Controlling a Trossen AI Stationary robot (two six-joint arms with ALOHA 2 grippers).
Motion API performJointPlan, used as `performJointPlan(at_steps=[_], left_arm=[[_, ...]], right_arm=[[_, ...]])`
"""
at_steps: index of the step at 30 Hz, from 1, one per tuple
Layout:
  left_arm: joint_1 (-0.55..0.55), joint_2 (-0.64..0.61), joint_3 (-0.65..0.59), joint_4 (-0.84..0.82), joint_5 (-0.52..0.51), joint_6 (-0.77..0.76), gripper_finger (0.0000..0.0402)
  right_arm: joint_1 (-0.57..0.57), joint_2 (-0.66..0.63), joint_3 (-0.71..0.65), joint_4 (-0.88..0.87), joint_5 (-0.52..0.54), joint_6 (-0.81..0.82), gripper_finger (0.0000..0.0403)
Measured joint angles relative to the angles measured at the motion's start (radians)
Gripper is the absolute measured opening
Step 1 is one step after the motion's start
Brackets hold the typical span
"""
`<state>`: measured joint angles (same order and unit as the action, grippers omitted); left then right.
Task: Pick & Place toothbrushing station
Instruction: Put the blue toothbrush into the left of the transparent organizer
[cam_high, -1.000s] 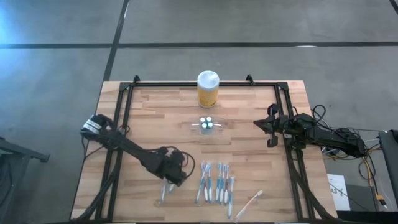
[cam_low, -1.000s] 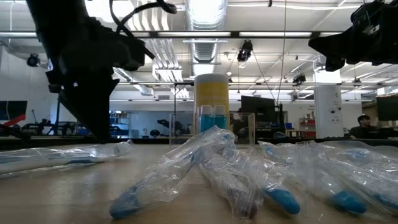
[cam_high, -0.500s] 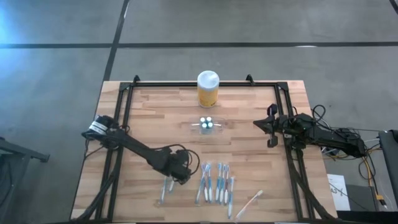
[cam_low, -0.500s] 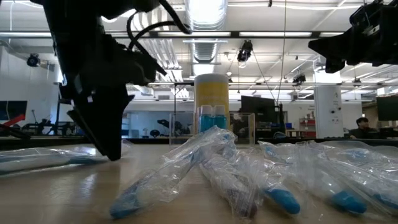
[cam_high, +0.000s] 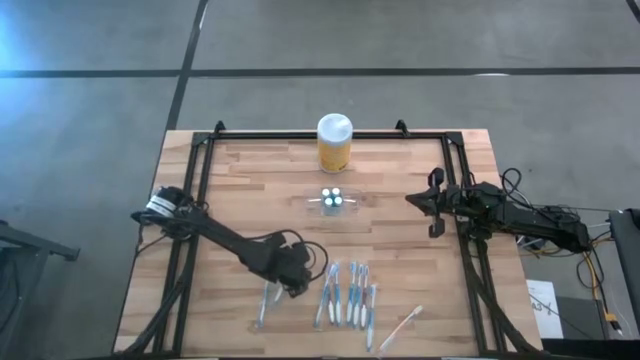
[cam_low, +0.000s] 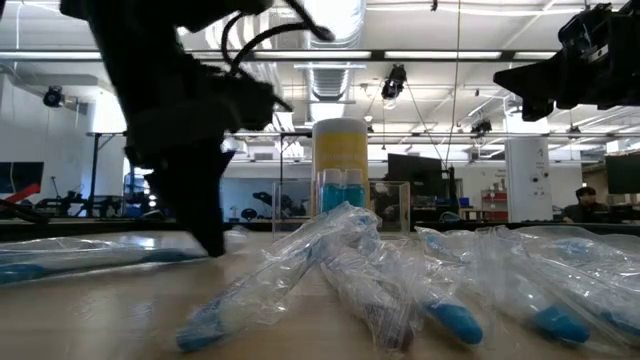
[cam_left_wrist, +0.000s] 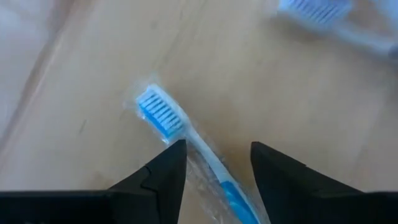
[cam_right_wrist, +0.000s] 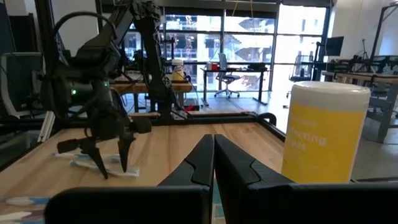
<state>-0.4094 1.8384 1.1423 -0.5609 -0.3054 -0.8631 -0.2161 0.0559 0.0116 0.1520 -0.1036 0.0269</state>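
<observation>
The toothbrushing station (cam_high: 335, 200) is a low clear holder standing on the table's middle, in front of the yellow jar (cam_high: 334, 143); it also shows in the low view (cam_low: 392, 207). My left gripper (cam_high: 297, 287) is open and low over the table near the front. Its fingers stand on either side of a wrapped blue toothbrush (cam_left_wrist: 163, 118), just behind the brush head. I cannot tell whether they touch it. My right gripper (cam_high: 430, 205) is shut and empty, held above the table's right side.
Several wrapped blue toothbrushes (cam_high: 348, 295) lie side by side near the front edge, right of my left gripper, and fill the low view's foreground (cam_low: 400, 280). A white toothbrush (cam_high: 402, 322) lies at the front right. A black frame (cam_high: 200, 200) runs along the table's sides.
My left gripper has gone toward the table's right edge and down, close to the table, and now stands over the wrapped toothbrush nearer its head end.
</observation>
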Motion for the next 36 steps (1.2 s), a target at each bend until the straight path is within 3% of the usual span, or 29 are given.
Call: performJointPlan(at_steps=[11,15,19,36], left_arm=[[0.009,-0.012,0.102,-0.085,-0.003,-0.070,0.0187],[0.011,-0.012,0.097,-0.130,-0.047,-0.125,0.0193],[0.015,-0.001,0.084,-0.130,-0.025,-0.157,0.0200],[0.048,0.139,0.084,-0.111,0.031,-0.069,0.0196]], right_arm=[[0.000,0.005,0.000,-0.007,-0.002,0.021,0.0008],[0.000,0.005,0.000,-0.007,-0.001,0.026,0.0008],[0.000,0.005,0.000,-0.009,-0.001,0.028,0.0008],[0.000,0.016,-0.001,-0.015,0.000,0.037,0.0008]])
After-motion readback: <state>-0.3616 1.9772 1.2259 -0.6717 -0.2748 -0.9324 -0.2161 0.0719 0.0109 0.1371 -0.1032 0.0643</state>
